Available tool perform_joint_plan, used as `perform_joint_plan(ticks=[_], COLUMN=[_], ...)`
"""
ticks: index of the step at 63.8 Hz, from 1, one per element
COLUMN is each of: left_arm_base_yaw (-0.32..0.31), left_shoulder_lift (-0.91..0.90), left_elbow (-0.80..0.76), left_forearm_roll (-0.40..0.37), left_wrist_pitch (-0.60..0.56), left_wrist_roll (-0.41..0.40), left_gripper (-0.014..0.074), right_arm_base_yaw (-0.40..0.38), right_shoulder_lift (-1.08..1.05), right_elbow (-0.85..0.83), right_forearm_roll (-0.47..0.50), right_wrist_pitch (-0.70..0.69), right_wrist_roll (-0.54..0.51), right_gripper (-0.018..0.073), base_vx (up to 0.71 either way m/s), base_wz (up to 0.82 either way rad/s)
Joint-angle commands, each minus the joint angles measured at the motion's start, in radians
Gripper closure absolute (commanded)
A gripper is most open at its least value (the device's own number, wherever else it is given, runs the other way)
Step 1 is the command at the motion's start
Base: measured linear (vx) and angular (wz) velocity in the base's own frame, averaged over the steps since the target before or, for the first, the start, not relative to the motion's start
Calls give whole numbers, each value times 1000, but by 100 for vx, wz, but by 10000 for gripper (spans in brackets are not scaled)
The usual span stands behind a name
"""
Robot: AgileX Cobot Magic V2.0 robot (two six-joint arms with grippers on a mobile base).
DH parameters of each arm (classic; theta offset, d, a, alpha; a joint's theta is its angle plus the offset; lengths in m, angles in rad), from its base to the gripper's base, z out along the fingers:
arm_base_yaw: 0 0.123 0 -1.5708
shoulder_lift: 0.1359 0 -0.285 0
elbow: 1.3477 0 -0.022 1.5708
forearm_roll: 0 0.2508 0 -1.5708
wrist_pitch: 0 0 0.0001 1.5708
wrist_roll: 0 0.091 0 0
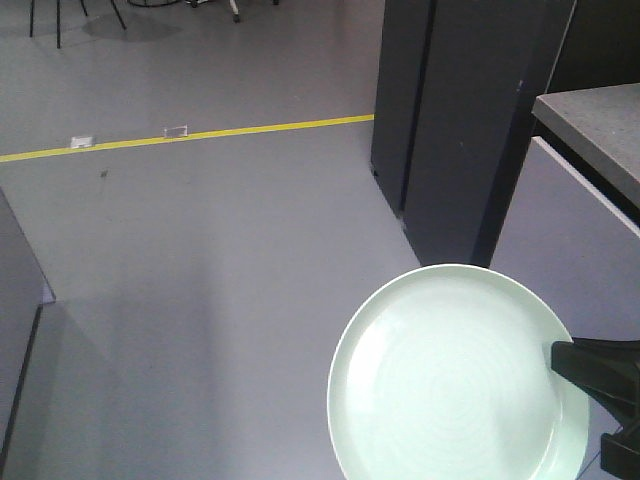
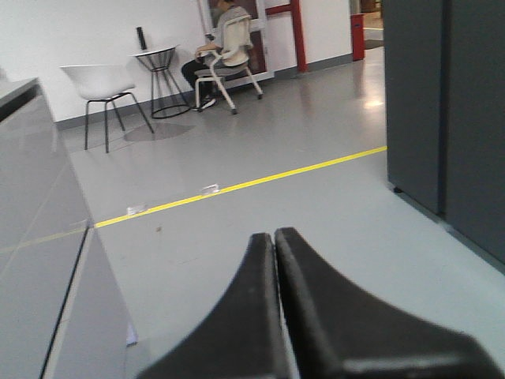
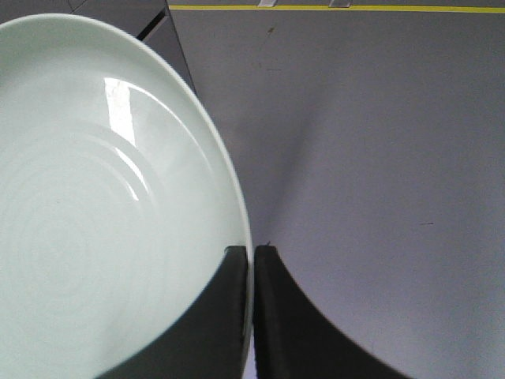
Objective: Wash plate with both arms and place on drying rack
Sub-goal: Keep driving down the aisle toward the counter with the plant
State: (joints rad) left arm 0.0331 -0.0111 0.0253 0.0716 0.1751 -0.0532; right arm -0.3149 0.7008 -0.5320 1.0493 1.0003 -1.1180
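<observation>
Exterior front-facing view gives you the grey floor first, then the dark cabinet standing at upper right. The plate is held in the air over the floor at lower right, its ringed face toward the camera. Your right hand pinches its rim, one finger on each side of the edge. Your left hand is closed on nothing, fingers pressed together, pointing toward the yellow line on the floor.

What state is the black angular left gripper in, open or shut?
Shut, empty: the left wrist view shows the black angular left gripper with both fingers pressed together and nothing between them.
</observation>
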Motion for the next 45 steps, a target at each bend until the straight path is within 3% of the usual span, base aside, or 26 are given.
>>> perform_joint_plan(ticks=[1, 45], left_arm_base_yaw=[-1, -1], left_shoulder_lift=[-14, -14], left_elbow=[-25, -25], left_forearm_roll=[-2, -2], left_wrist_pitch=[-72, -72], left_wrist_roll=[-9, -9], left_gripper=[603, 603], right_arm_base_yaw=[-6, -6], right_shoulder_lift=[-1, -1], right_elbow=[-25, -25], right_forearm_roll=[62, 62], right_wrist_pitch=[-12, -12], right_wrist_roll=[-9, -9], right_gripper=[561, 561], base_vx=[18, 18], base_wz=[-29, -35])
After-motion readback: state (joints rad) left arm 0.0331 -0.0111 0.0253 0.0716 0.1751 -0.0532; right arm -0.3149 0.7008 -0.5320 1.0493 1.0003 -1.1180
